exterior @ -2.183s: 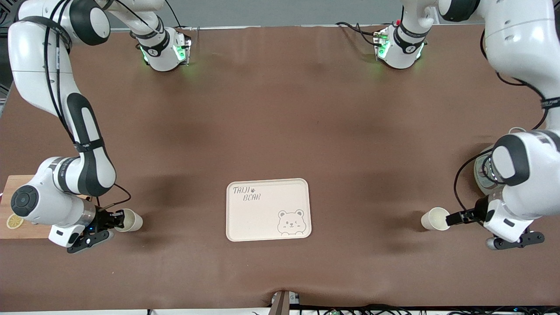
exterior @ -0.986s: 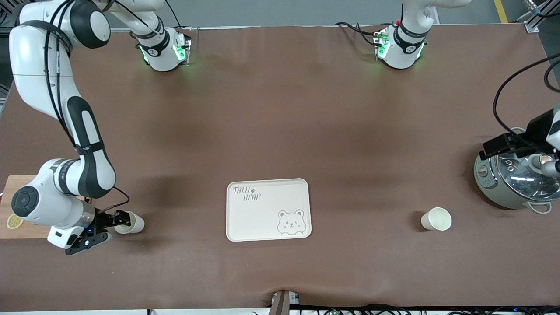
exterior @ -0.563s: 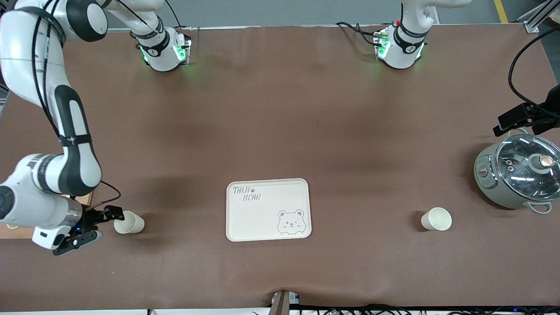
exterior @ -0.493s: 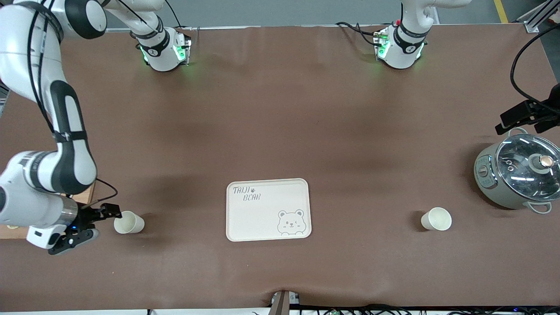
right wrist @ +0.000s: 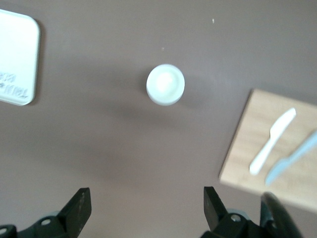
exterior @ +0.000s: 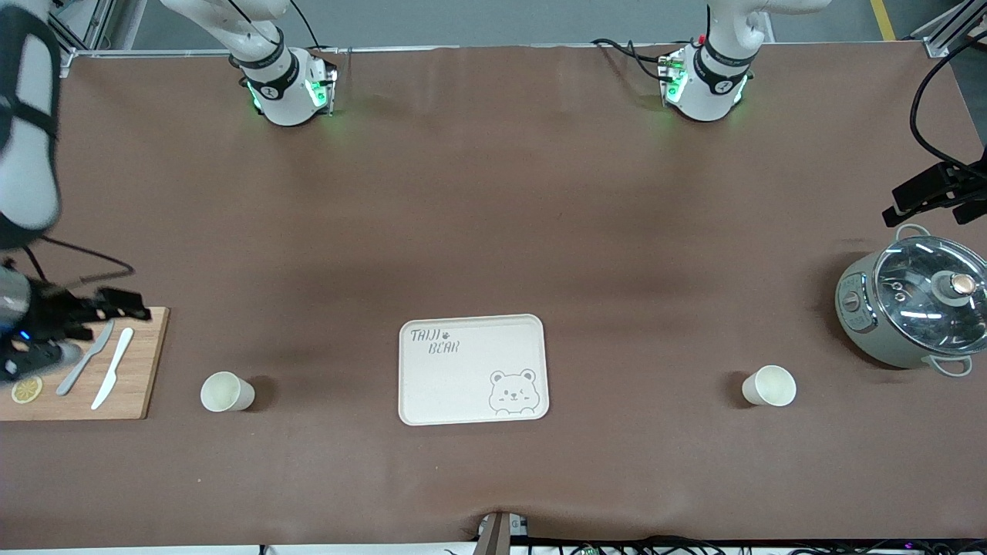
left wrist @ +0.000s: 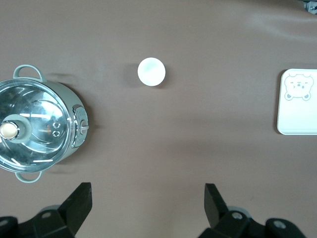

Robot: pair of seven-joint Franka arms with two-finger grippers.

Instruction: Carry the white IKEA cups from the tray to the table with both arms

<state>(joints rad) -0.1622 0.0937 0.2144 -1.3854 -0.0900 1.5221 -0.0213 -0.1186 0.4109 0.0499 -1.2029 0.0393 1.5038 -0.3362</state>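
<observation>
Front view: tray (exterior: pixel 472 368) bare, mid-tabletop (exterior: pixel 493 216). One white cup (exterior: pixel 227 391) upright on the tabletop toward the right arm's end, just beside the wooden cutting board (exterior: pixel 116 389); the other cup (exterior: pixel 769 385) upright toward the left arm's end, near the lidded pot (exterior: pixel 917 311). Right gripper (exterior: pixel 108 304) over the board's edge, jaws released, holding nothing. Left gripper (exterior: pixel 933 196) up near the pot, likewise empty. Both cups judged delivered; only clean retreat left. Best kept high, clear of pot lid and knives (exterior: pixel 100 366).

Left wrist view: left gripper (left wrist: pixel 146 206) spread wide, cup (left wrist: pixel 151 71) and pot (left wrist: pixel 37 130) well apart below.

Right wrist view: right gripper (right wrist: pixel 143 208) spread wide, cup (right wrist: pixel 165 84) standing clear of board (right wrist: pixel 277 153).
</observation>
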